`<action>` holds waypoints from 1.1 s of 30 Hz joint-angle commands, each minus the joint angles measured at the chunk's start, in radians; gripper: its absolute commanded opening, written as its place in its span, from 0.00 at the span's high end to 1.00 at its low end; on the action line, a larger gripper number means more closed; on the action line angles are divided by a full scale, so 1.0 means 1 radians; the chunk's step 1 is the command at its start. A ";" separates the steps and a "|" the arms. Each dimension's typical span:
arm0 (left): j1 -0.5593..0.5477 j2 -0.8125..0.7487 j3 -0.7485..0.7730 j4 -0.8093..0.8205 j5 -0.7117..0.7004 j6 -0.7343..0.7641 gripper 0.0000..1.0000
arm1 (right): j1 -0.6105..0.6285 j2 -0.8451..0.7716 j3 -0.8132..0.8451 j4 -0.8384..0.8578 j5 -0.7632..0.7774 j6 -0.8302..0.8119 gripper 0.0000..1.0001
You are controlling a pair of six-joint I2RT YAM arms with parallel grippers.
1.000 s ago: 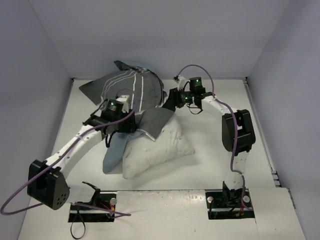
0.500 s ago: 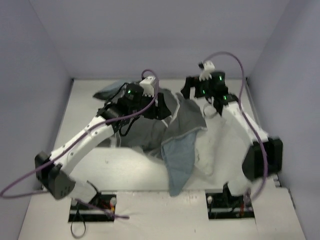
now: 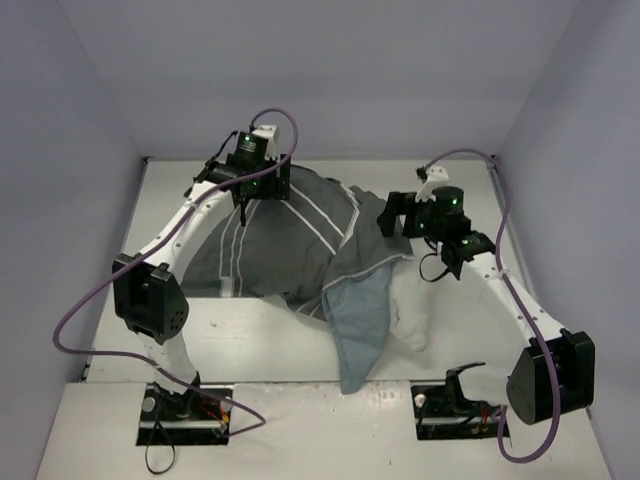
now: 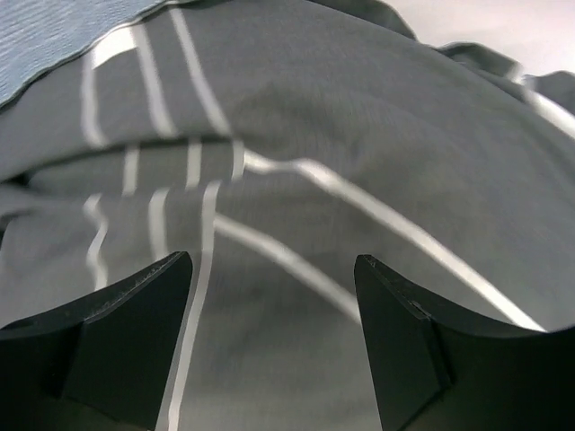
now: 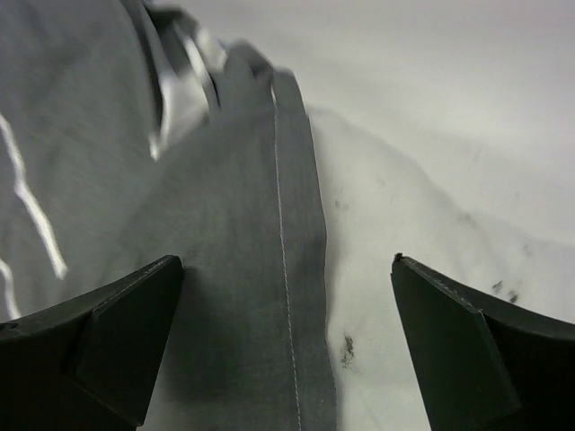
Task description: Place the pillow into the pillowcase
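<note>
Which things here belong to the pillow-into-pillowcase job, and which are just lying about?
Job:
- pillowcase, charcoal with white stripes, covering most of the pillow
- pillow, white, showing at the right

Not part of it:
- white table underneath
- pale enclosure walls

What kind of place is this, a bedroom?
Probably a robot test booth, not a bedroom. Plain walls box in a white table, the left arm and right arm are bolted at its edge, and the only bedding is one pillowcase over a pillow.
</note>
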 commanded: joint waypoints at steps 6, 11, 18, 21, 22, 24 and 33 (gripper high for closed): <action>0.004 0.146 0.227 -0.012 -0.001 0.045 0.31 | 0.013 0.087 -0.009 0.045 -0.044 0.000 0.05; 0.003 0.175 0.228 -0.015 0.106 0.033 0.86 | 0.022 0.123 0.005 0.043 -0.063 -0.026 0.14; -0.007 0.168 0.230 -0.014 0.182 0.056 1.00 | 0.045 0.164 0.028 0.045 -0.092 -0.043 0.53; -0.007 0.134 0.211 -0.014 0.150 0.036 1.00 | 0.059 0.174 0.037 0.045 -0.083 -0.054 0.60; -0.007 0.104 0.205 -0.014 0.069 0.034 0.89 | 0.061 0.170 0.039 0.043 -0.081 -0.060 0.59; -0.007 0.082 0.196 -0.014 -0.016 0.068 0.54 | 0.062 0.166 0.039 0.043 -0.078 -0.064 0.56; 0.035 0.152 0.233 -0.015 -0.006 0.368 0.26 | 0.064 0.160 0.040 0.045 -0.118 -0.113 0.42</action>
